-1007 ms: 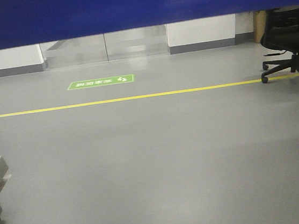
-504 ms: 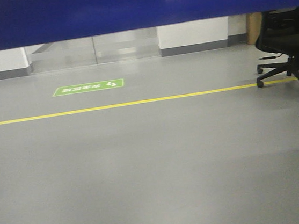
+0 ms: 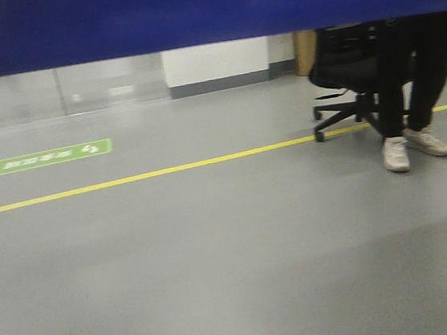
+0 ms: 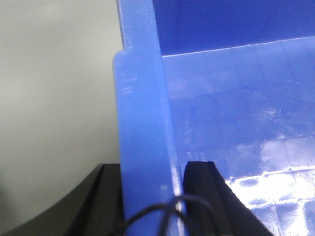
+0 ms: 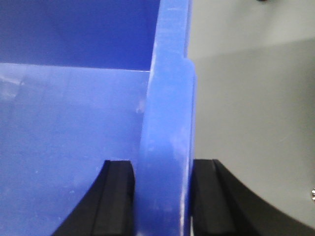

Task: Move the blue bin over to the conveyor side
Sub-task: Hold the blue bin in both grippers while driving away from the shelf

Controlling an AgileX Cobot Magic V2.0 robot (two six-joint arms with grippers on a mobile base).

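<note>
The left gripper (image 4: 150, 196) is clenched on the blue bin (image 4: 142, 123). In the left wrist view its black fingers (image 4: 202, 196) sit at six o'clock and pinch the thick rim, one outside over the grey floor (image 4: 54, 98) and one inside against the glossy wall. A thin cable (image 4: 152, 212) loops across the rim just above them. In the front view the bin's dark blue wall fills the whole twelve o'clock band, so it appears to be held up in front of the robot, off the floor. Below it, a green sign (image 3: 49, 157) lies on the floor at nine o'clock. A yellow line (image 3: 167, 171) runs from there across to three o'clock. An office chair (image 3: 339, 61) stands at two o'clock, with a person (image 3: 393, 91) in dark trousers and white shoes just beside it, on the line. The right gripper (image 5: 162, 196) grips the opposite rim the same way, with its pads (image 5: 115, 196) at six o'clock pressed to both faces of the wall. The conveyor is not in any view. The step in hand therefore looks like the carry: the bin is grasped on both sides and the robot is travelling, which the soft blur of the front view also suggests. The next move calls for bringing the conveyor into sight while both grips hold firm and level. The robot should pass well clear of the person and the chair. Only once the bin is lowered beside the belt should the fingers let go.
</note>
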